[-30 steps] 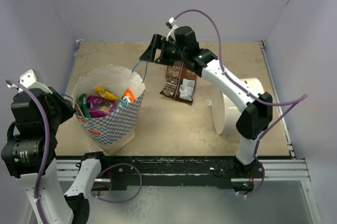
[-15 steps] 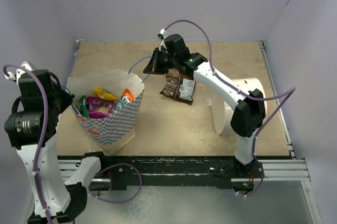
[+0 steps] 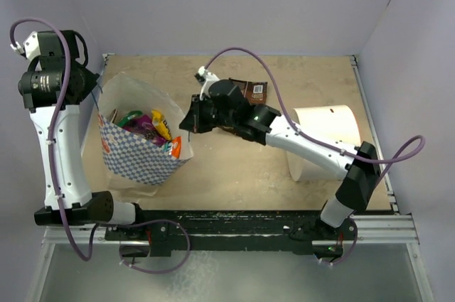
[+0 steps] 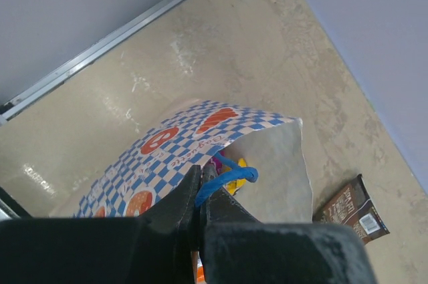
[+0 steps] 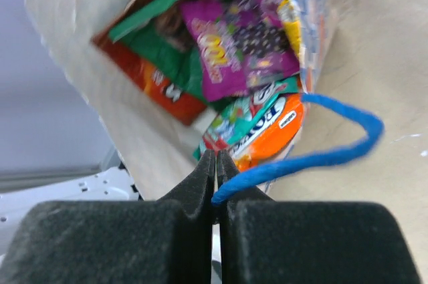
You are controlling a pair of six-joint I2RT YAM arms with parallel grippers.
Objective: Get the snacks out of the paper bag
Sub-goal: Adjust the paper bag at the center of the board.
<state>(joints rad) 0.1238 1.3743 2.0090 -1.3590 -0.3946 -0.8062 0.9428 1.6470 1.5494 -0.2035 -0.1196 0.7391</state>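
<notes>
The paper bag [image 3: 135, 160], white with blue checks, leans over on the left of the table with its mouth held wide. Inside lie several snacks: a magenta packet [image 5: 247, 43], a green one [image 5: 167, 50] and an orange-teal one [image 5: 267, 123]. My left gripper [image 4: 200, 180] is shut on one blue string handle [image 4: 231, 176], high at the bag's far-left rim [image 3: 94, 89]. My right gripper [image 5: 215, 164] is shut on the other blue handle [image 5: 321, 157] at the bag's right rim [image 3: 186, 123]. A brown packet [image 3: 250, 90] lies on the table outside the bag.
A plain white cylinder [image 3: 323, 128] lies on its side at the right of the table. Purple walls close in the left, back and right. A metal rail [image 3: 249, 220] runs along the near edge by the arm bases.
My right gripper has shut on the bag's right handle and moved forward-left. The left arm has moved toward the back, pulling its handle. The bag has tipped and its mouth is stretched wider.
</notes>
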